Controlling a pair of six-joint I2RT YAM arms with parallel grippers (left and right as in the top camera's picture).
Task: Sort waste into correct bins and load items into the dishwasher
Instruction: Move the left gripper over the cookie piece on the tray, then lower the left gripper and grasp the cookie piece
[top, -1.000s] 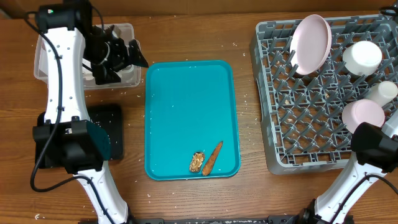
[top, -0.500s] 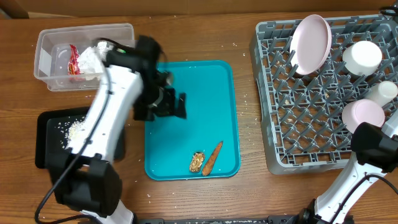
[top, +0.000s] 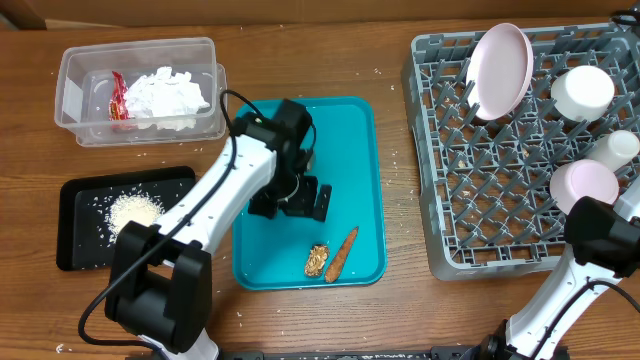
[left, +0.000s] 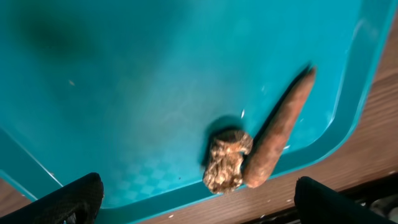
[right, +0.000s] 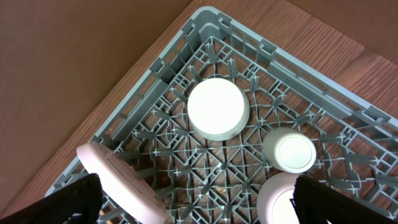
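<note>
left hand (top: 293, 203) hangs wide open and empty over the teal tray (top: 300, 130), carrot stick (top: 342, 254) and brown lump (top: 317, 260) sit touching, lower middle of frame by the rim, so a sloppy pinch could grab both or wedge one against it

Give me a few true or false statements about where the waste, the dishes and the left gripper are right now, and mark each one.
1. The carrot-like stick and the brown lump lie on the teal tray. True.
2. The left gripper is shut on the stick. False: it is open over the tray, holding nothing.
3. The napkins sit in the black tray. False: they are in the clear tub; the black tray holds white crumbs.
4. A pink plate stands on edge in the dish rack. True.
</note>
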